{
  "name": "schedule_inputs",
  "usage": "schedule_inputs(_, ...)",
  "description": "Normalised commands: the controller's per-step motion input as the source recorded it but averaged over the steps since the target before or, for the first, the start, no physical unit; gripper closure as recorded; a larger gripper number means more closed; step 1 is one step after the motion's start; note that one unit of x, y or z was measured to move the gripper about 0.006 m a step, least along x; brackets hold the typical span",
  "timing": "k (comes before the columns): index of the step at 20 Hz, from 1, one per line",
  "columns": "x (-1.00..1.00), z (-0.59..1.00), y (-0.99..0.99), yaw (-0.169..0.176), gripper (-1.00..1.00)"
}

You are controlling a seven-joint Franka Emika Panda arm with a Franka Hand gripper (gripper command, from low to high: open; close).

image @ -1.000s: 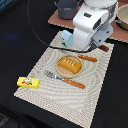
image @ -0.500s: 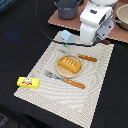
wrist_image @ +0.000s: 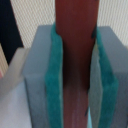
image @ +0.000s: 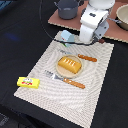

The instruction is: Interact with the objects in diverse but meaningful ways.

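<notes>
At the exterior view's left, the flat yellow packet (image: 28,82) lay half off the ribbed placemat (image: 100,95). In the middle sat the ridged orange bread loaf (image: 69,64). Further right, the end effector (wrist_image: 75,75) pinched the smooth dark brown sausage (wrist_image: 75,30) between green pads (wrist_image: 54,75), above the mat's far edge.

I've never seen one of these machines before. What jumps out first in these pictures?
The orange bread loaf catches the eye first, sitting on a plate in the middle of a pale placemat. Behind it, toward the far edge of the mat, rises the big white robot arm. In the wrist view its claw is shut on a dark brown sausage, pressed between teal pads.
</notes>
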Motion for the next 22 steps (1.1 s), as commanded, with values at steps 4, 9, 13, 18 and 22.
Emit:
schedule_inputs(4,-0.6,-0.52,0.07,0.021,1.0)
schedule_inputs(9,-0.29,0.36,0.2,0.008,-1.0)
schedule_inputs(13,-0.23,0.6,0.25,0.01,-1.0)
schedule_inputs(18,-0.42,0.51,0.18,0.009,-1.0)
schedule_inputs(22,-0.87,0.28,0.06,0.001,-1.0)
